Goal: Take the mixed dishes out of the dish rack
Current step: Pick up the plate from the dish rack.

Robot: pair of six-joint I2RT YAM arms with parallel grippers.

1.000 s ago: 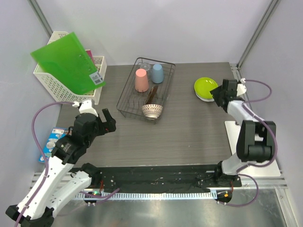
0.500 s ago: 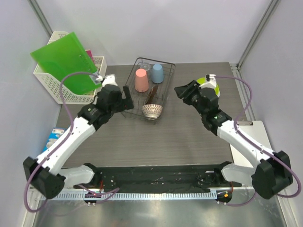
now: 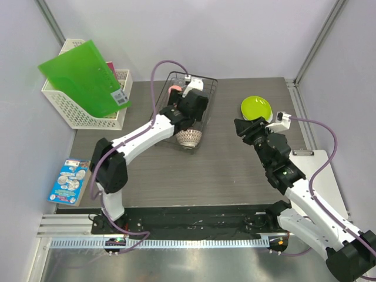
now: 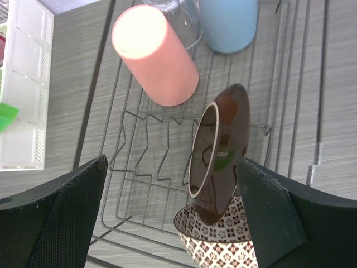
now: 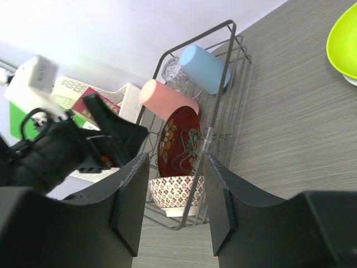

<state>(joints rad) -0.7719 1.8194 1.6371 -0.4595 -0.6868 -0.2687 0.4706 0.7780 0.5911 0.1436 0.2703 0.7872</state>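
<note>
Four dishes plus a clear glass (image 4: 187, 25) sit in the black wire rack (image 5: 207, 134). The pink cup (image 4: 159, 56) and blue cup (image 4: 228, 22) stand side by side at the far end with the glass behind them. The red patterned plate (image 5: 178, 139) is on edge mid-rack, and the patterned bowl (image 5: 173, 192) sits upright at the near end, just in front of the plate. The rack is toward the back middle of the desk (image 3: 194, 170). The yellow-green plate (image 3: 257, 107) lies flat on the desk to the right of the rack, apart from it. A white lattice basket (image 3: 76, 111) with a green folder (image 3: 82, 73) stands at the far left corner, and a blue card pack (image 3: 70, 179) is at the left edge. Bare desk runs from the rack's front rim to the near edge, and there is a strip of bare desk between rack and plate. The left tool (image 4: 172, 161) is over the rack with its fingers spread wide. In the wrist view one finger shows on each side of the red plate, touching nothing and gripping nothing. The right tool (image 5: 175, 159) hangs over the desk between the rack and the yellow-green plate, facing the rack, with its fingers partly apart and nothing between them.
</note>
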